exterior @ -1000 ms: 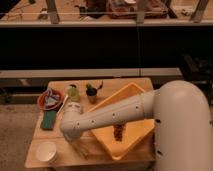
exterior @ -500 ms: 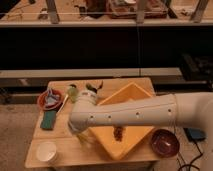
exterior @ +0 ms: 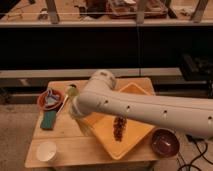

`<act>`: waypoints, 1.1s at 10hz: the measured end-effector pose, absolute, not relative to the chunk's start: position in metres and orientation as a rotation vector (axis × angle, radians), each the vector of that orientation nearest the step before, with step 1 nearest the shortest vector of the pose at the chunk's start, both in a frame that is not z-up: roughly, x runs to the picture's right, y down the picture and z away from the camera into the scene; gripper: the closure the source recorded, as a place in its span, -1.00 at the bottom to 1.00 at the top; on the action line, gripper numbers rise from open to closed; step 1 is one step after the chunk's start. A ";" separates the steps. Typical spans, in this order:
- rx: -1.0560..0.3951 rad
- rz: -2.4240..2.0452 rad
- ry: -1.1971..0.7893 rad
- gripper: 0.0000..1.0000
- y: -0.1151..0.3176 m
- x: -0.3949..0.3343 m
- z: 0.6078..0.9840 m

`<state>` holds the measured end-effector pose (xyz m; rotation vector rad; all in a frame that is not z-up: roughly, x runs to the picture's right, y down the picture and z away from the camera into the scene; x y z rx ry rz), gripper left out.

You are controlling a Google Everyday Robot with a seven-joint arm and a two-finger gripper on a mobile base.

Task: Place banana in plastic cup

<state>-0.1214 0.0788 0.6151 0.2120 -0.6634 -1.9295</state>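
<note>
The plastic cup, small and light green, stands at the back left of the wooden table. A pale, slim shape that looks like a straight white handle lies just left of the cup, beside the red bowl. My white arm reaches in from the right across the orange tray, and its bent end hangs close to the right of the cup. The gripper is hidden behind that end of the arm, over the table's left middle. Nothing shows in its grasp.
A red bowl with grey contents sits at the far left, and a green sponge block lies in front of it. A white cup stands at the front left corner. The orange tray holds a dark object. A dark red bowl sits at the right.
The arm has swung round and its thick part has drawn back right, uncovering the tray and the dark red bowl. Its end has shifted slightly toward the cup.
</note>
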 end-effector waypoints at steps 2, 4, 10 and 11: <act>0.204 -1.876 -0.646 1.00 0.035 -0.116 0.633; 0.181 -1.840 -0.629 1.00 -0.005 -0.115 0.663; 0.104 -1.816 -0.634 1.00 -0.066 -0.133 0.724; 0.105 -1.816 -0.635 1.00 -0.066 -0.133 0.724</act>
